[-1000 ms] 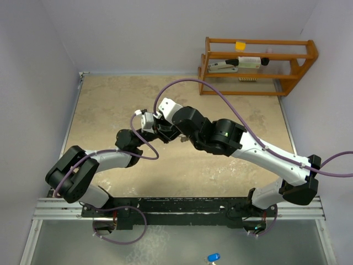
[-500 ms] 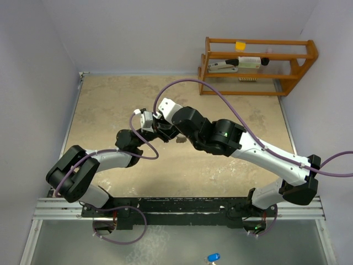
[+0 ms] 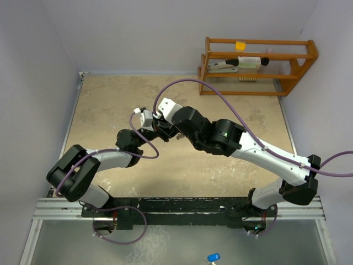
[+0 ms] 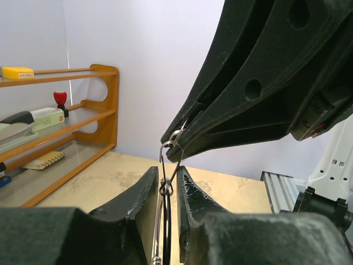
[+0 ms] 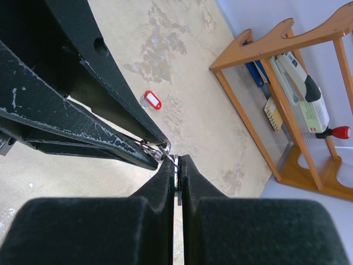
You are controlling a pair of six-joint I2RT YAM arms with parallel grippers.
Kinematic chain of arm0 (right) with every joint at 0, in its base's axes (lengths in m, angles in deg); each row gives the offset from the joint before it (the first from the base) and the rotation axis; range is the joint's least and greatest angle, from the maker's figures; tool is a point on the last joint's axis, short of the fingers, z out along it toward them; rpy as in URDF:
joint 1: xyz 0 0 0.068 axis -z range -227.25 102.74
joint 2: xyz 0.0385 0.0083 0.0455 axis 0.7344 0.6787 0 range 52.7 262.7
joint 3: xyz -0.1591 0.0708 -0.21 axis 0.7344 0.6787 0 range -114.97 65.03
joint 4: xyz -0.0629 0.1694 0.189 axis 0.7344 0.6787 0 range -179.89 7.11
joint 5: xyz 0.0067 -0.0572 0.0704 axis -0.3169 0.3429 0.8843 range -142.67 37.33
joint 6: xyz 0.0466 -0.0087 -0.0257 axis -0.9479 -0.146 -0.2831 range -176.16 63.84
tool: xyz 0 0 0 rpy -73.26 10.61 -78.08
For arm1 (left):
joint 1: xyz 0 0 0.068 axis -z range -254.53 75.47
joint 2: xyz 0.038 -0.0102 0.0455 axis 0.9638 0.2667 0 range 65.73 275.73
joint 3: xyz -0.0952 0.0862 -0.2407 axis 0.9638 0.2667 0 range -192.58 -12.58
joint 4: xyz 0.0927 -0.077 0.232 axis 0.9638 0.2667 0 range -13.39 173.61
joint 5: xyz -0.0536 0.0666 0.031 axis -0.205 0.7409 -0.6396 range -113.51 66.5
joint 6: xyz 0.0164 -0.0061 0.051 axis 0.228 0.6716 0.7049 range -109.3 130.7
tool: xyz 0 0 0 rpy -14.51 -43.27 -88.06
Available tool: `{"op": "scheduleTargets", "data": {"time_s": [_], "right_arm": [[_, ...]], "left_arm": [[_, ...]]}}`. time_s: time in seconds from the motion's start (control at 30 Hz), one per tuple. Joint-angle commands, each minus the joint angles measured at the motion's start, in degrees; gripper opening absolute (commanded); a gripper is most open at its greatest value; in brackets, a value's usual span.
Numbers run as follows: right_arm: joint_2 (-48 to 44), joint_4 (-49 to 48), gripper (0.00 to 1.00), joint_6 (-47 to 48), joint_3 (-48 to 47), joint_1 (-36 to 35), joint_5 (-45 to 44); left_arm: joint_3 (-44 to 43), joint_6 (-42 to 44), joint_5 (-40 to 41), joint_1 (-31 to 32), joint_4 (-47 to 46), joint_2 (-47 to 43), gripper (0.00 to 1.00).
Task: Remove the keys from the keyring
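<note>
My left gripper [image 4: 167, 174] is part open around the keyring [image 4: 164, 212], a thin silver and dark loop seen edge-on between its fingers. A thin wire link [image 4: 172, 157] runs up from it to the tips of my right gripper [image 5: 177, 160]. The right gripper is shut on a thin black and silver key [image 5: 176, 179], also seen edge-on. In the top view both grippers [image 3: 161, 130] meet tip to tip above the middle of the table. The red-tagged key [image 5: 150, 100] lies loose on the table beyond them.
A wooden rack [image 3: 256, 66] with a stapler, a marker and small items stands at the back right. It also shows in the left wrist view [image 4: 55, 132] and the right wrist view [image 5: 287, 99]. Purple walls close in the beige table [image 3: 110, 105].
The joined grippers have not moved. The left gripper has closed a little; the right is unchanged.
</note>
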State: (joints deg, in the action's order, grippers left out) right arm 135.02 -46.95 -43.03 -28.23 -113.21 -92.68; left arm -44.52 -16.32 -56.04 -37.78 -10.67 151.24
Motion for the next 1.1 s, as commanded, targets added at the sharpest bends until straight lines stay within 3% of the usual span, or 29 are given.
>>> {"op": "scheduleTargets", "data": {"time_s": [0.0,0.43,0.77,1.07], "right_arm": [[-1.7,-2.4,0.00,0.3,0.1,-0.3,-1.8],[-1.6,-2.5,0.00,0.2,0.4,-0.3,-1.8],[-1.8,-3.7,0.00,0.6,0.7,-0.3,-2.1],[-1.9,-2.4,0.00,-0.4,-0.1,-0.3,-3.0]], "left_arm": [[0.0,-1.8,1.1,-0.3,-10.0,0.2,0.18],[0.1,-3.0,1.0,-0.3,-11.3,-0.1,0.21],[1.2,-2.4,3.0,-0.3,-11.2,-0.4,0.01],[2.5,0.8,7.6,-0.3,-6.1,-3.5,0.00]]}}
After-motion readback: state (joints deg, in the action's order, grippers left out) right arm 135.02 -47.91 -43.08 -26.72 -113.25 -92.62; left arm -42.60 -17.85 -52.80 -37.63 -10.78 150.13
